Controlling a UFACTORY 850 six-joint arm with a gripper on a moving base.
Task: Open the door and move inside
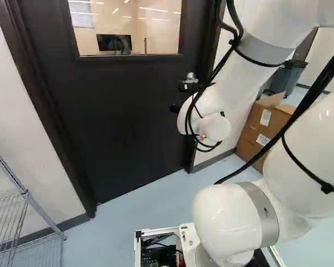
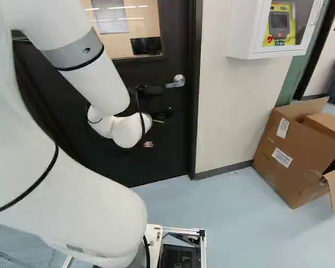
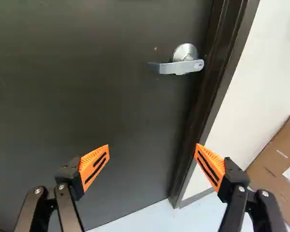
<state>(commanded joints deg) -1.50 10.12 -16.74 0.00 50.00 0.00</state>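
The smooth metal lever (image 3: 170, 68) sits at one o'clock from the spread gripper (image 2: 165, 113); only the right base view shows a boxy white cabinet (image 2: 244, 33).

I count one black door (image 3: 87, 87), one handle (image 3: 176, 67), one rack (image 1: 26, 196), two pads (image 3: 90, 163).

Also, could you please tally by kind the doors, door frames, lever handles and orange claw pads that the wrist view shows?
Door: 1
Door frame: 1
Lever handle: 1
Orange pads on the claw: 2
Total: 5
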